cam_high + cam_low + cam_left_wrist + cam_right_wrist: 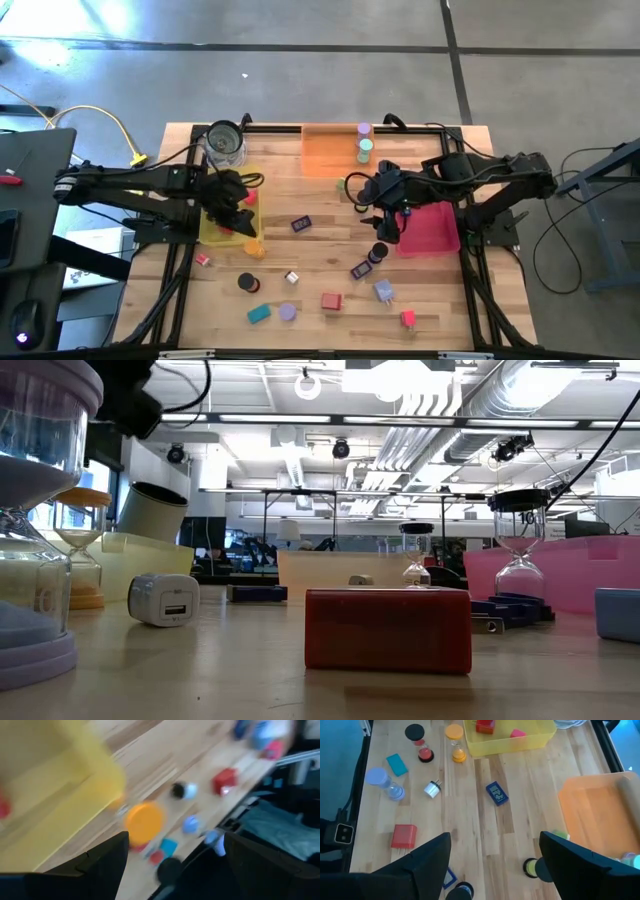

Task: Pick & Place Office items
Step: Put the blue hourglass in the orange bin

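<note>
Nearest the front edge of the table the loose office items lie scattered: a teal block (259, 314), a lavender-topped cylinder (288, 311), a red block (331, 301) and a smaller red piece (408, 319), the first two close together. A little farther in, a black-capped timer (246, 283) and a white plug (292, 278) sit between them and the trays. Farther still, the left gripper (243, 213) hangs over the yellow tray (213, 236), jaws spread and empty, with an orange-capped timer (255, 248) just beside the tray's corner. Its wrist view is smeared, so exactly what sits under it is hard to call. Across the table the right gripper (388, 228) hovers between the pink tray (436, 232) and a dark-blue block (301, 224), fingers wide, nothing held. Beyond both stand the orange tray (325, 150), with two pieces already in it, and the glass jar (225, 144). For a clean pick, the right arm probably wants to drop straight over the dark cylinder (378, 252) near it, straddle it squarely, and close before lifting.
</note>
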Controlling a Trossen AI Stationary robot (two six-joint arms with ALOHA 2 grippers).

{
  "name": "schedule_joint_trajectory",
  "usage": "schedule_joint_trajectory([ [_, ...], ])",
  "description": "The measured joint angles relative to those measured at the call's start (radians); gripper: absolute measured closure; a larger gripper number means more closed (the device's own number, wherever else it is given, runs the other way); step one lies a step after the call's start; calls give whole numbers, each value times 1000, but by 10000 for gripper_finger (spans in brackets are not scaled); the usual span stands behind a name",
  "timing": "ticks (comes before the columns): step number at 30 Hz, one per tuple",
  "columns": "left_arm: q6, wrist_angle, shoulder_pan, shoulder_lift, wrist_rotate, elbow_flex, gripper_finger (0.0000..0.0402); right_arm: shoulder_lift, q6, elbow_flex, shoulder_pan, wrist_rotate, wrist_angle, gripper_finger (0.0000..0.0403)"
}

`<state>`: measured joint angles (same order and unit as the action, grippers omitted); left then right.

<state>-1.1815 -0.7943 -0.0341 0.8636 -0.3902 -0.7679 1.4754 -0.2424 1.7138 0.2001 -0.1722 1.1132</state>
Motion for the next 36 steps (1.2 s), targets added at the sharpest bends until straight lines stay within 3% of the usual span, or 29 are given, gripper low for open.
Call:
schedule_joint_trajectory([
  [11, 113, 289, 12, 2, 64, -1, 85, 0, -2, 0, 3, 0, 25, 110],
  [16, 138, 396, -6, 2, 157, -1, 85, 0, -57, 0, 30, 0, 30, 110],
  [22, 195, 593, -57, 2, 181, -1, 85, 0, -149, 0, 76, -4, 39, 110],
  [30, 473, 1030, -89, -7, 187, -5, 85, 0, -321, 0, 160, -61, 51, 110],
  [36, 664, 1018, -74, -14, 122, -82, 85, 0, -521, 0, 239, -117, 50, 110],
])
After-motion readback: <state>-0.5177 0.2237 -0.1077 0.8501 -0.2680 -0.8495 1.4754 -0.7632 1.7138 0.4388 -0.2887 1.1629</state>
